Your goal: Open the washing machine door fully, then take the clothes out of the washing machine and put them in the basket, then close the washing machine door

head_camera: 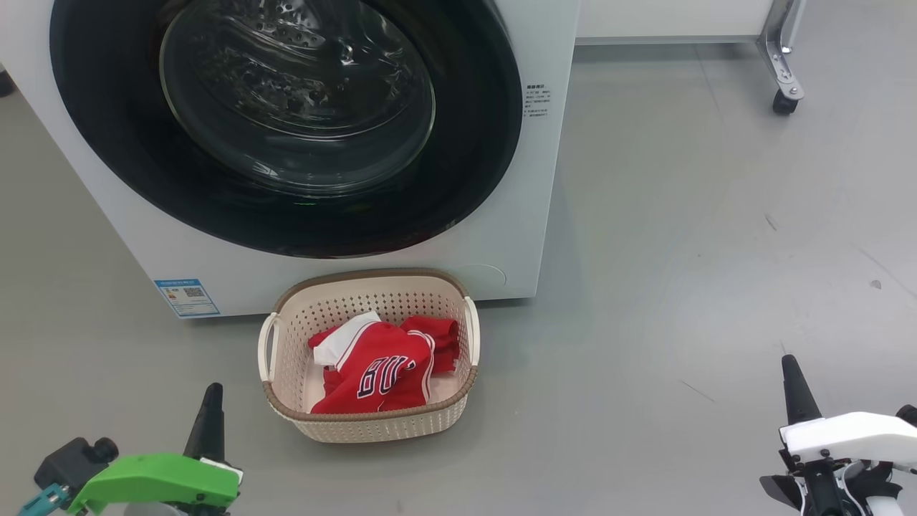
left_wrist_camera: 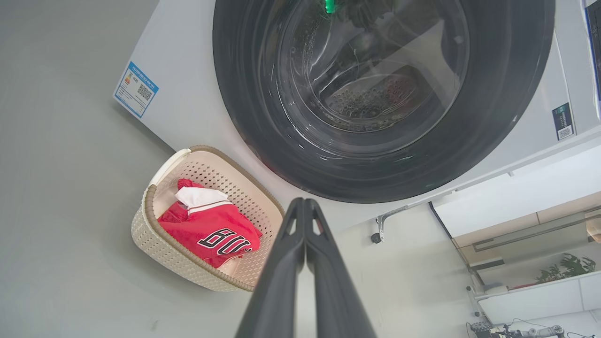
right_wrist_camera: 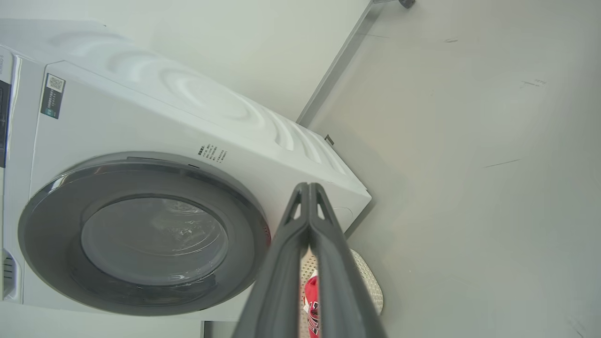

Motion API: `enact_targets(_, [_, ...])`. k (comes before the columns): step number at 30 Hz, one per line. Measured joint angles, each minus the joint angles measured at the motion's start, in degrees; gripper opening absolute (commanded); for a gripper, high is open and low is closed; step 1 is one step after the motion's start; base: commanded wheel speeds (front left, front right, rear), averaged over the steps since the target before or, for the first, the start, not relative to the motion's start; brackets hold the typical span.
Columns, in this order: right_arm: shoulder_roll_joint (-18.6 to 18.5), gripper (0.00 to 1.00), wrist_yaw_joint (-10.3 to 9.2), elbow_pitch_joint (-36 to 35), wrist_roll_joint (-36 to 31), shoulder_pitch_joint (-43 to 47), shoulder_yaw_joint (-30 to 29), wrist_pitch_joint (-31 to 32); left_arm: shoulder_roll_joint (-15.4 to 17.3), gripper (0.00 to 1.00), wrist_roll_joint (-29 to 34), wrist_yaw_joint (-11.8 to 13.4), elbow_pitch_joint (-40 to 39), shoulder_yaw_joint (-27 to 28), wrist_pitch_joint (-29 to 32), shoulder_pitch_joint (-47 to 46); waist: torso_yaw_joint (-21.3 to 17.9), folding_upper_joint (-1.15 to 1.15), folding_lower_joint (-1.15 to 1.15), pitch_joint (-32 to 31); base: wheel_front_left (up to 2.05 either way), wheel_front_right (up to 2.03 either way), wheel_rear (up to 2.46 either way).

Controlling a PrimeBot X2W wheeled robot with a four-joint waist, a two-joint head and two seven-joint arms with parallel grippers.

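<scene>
The white washing machine [head_camera: 494, 244] fills the top left of the head view. Its round black-rimmed door [head_camera: 286, 122] lies flat against the front, shut, and the steel drum shows through the glass. On the floor just in front stands the cream basket [head_camera: 369, 423], and red clothes [head_camera: 380, 369] with white trim lie inside it. My left gripper [head_camera: 212, 393] is shut and empty, on the floor side left of the basket. My right gripper [head_camera: 790, 362] is shut and empty too, far off to the right. The left wrist view has the door [left_wrist_camera: 375, 94], basket [left_wrist_camera: 159, 253] and clothes [left_wrist_camera: 211, 232].
Grey floor spreads to the right of the machine. A white cabinet on a metal leg with a caster [head_camera: 784, 100] stands at the back right. A blue label [head_camera: 186, 297] sits on the machine's lower left front.
</scene>
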Motion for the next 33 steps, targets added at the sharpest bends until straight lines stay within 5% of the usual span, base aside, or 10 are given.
enact_targets(33, [1.08, 0.00, 3.63, 3.99, 22.09, -4.62, -4.17, 5.31, 0.15, 0.00, -23.24, -5.04, 3.46, 6.53, 5.00, -2.09, -1.40, 0.00, 0.00, -1.06, 0.00, 0.00, 0.00])
